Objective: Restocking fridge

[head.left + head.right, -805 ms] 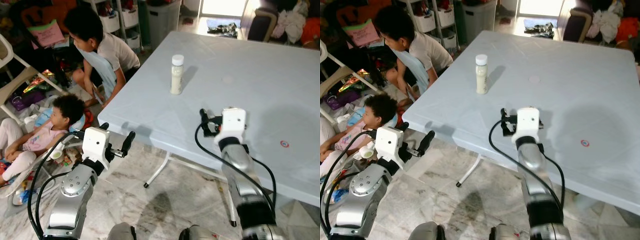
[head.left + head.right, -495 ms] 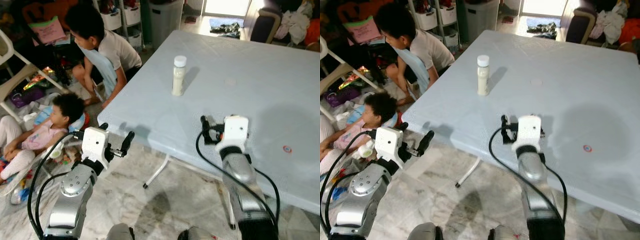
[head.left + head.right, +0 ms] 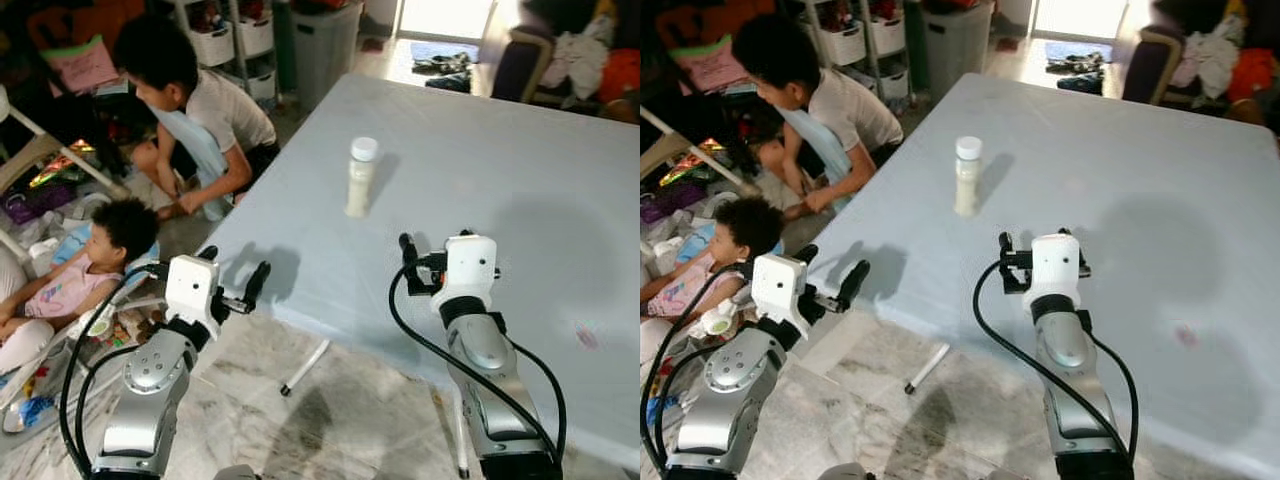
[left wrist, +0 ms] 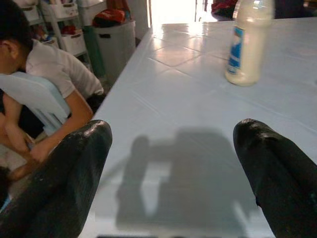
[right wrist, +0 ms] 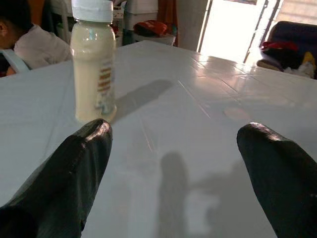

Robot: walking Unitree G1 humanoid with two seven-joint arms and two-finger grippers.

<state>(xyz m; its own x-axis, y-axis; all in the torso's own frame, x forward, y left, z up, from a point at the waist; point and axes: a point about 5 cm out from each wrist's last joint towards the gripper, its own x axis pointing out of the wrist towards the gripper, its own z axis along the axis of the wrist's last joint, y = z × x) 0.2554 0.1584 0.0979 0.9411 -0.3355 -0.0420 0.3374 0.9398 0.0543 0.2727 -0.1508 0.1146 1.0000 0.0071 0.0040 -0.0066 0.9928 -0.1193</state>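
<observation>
Presently, findings as follows.

Item to stock: one bottle of pale liquid with a white cap, standing upright on the light blue table, alone, toward the table's left half and set in from the near edge.

Right gripper: raised over the near part of the table, fingers spread wide apart, nothing between them. The bottle stands ahead of it and off to the robot's left, close outside its left finger line rather than centred in the gap.

Left gripper: fingers likewise apart and empty, held at the table's near-left corner, just off the edge. The bottle lies ahead and to its right, well apart.

Nearer arm: the right, in my judgement; it is already over the tabletop.

Long axis: vertical, so a side-on grasp around the body looks suitable.

Correction needed: judged a short shift leftward and forward for the right gripper.

Bystanders: one person crouched beside the table's left side, another person low on the floor nearer the robot's left arm.

Hazard: a left-arm swing would pass near them.
</observation>
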